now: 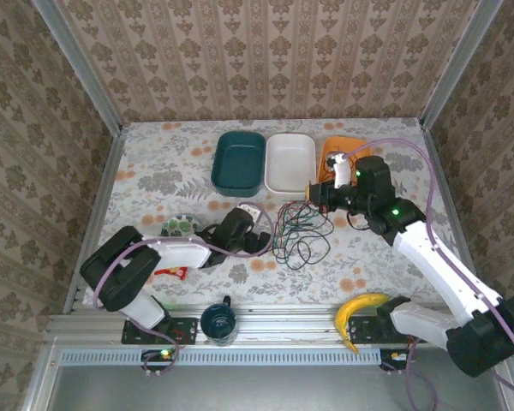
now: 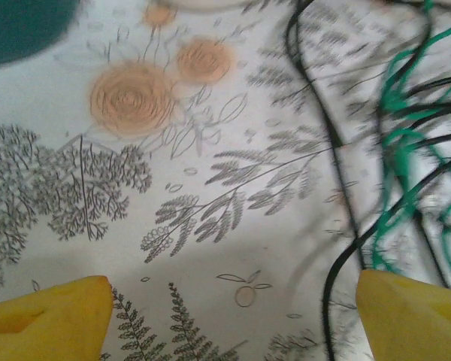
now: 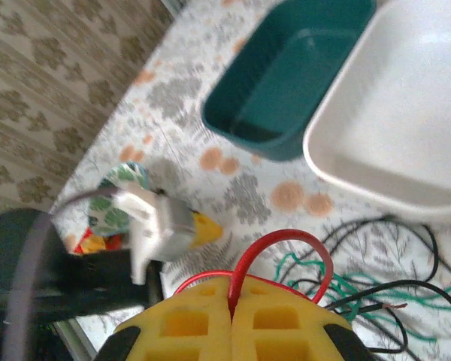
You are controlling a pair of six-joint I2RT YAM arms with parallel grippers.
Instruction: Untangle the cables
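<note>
- In the middle of the surface [image 1: 154,171], in the top view, the cables [image 1: 300,233] lie as one loose tangle of thin red, green and black wires, between the two arms.
- The tangle lies just in front of the white tray [image 1: 289,163], and the teal tray [image 1: 239,161] stands touching that tray on its left.
- The right pincer [image 1: 313,193] is at the far right edge of the tangle, high over the surface.
- In the right wrist view the right pincer [image 3: 231,316] is clenched, with its yellow pads pressed together on the red cable [image 3: 282,239], which rises from between them as a small arch.
- Behind this arch the green cable [image 3: 316,274] and the black cable [image 3: 406,289] cross each other on the surface, near the rim of the white tray [image 3: 406,113].
- The left pincer [image 1: 259,229] is at the left side of the tangle and points toward it.
- In the left wrist view the left pincer [image 2: 233,316] is released: its yellow fingers [image 2: 49,316] stand wide apart, with flowered surface and a black cable between them.
- There the green cable [image 2: 398,128] and the black cable [image 2: 338,143] run down toward the right finger; the black one seems to pass just beside it, but the picture is blurred here.
- A banana [image 1: 357,312] lies at the near edge by the right arm's base, and a dark mug [image 1: 218,323] stands by the left one.
</note>
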